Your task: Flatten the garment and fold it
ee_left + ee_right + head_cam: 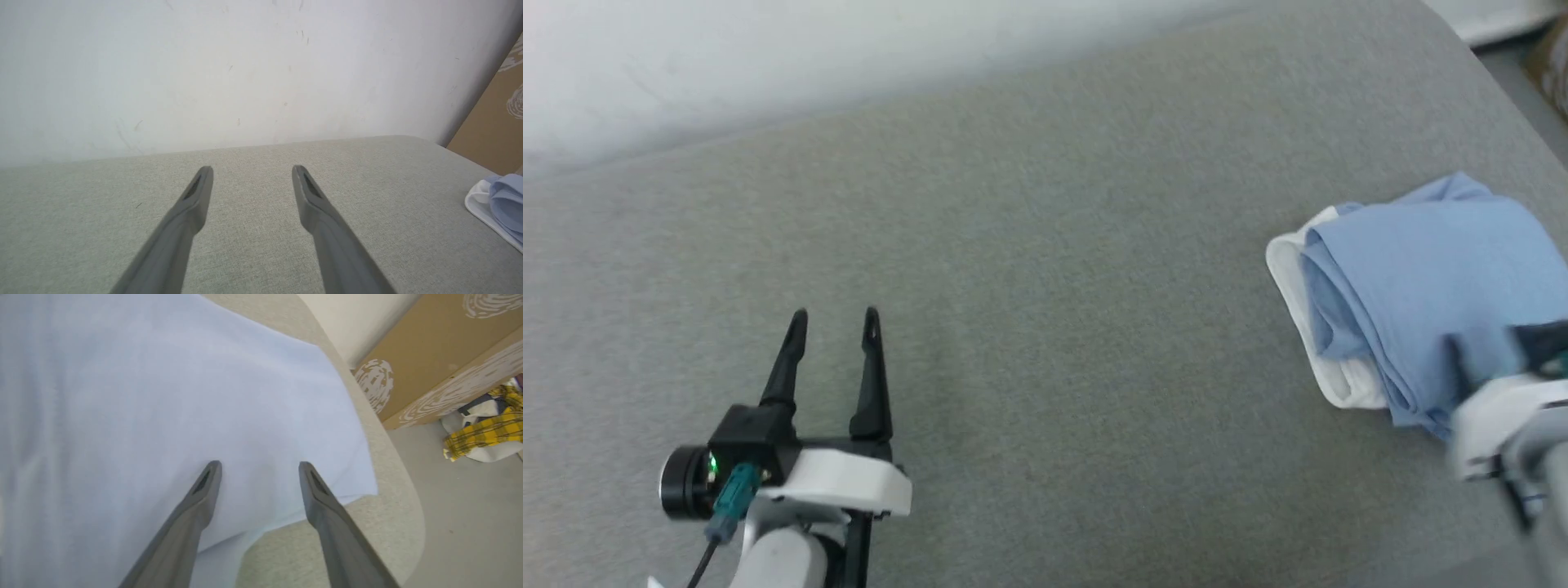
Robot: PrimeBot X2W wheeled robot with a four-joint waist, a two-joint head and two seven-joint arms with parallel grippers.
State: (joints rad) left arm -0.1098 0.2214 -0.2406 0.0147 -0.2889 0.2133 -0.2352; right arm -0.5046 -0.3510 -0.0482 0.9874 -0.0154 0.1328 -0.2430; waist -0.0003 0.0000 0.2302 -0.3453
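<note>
While light blue cotton polo shirt (pixel 1421 278) lies folded: right end of grey fabric bench (pixel 1045 327).
left claw (pixel 835 320): open, over bare bench.
right claw (pixel 259 467): open above shirt; probably best to lift straight off, avoid snagging.

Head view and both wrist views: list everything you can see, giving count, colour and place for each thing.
garment: one, light blue with white trim, bundled at the right end of the padded surface
padded surface: one, grey, spans the head view
wall: one, white, behind the surface
cardboard: count unclear, brown with white swirl prints, past the surface's right end
checked cloth: one, yellow, on the floor beside the cardboard
floor: grey, right of the surface
left claw: one, dark, open over bare surface, lower left
right claw: one, dark, open over the garment's edge
</note>
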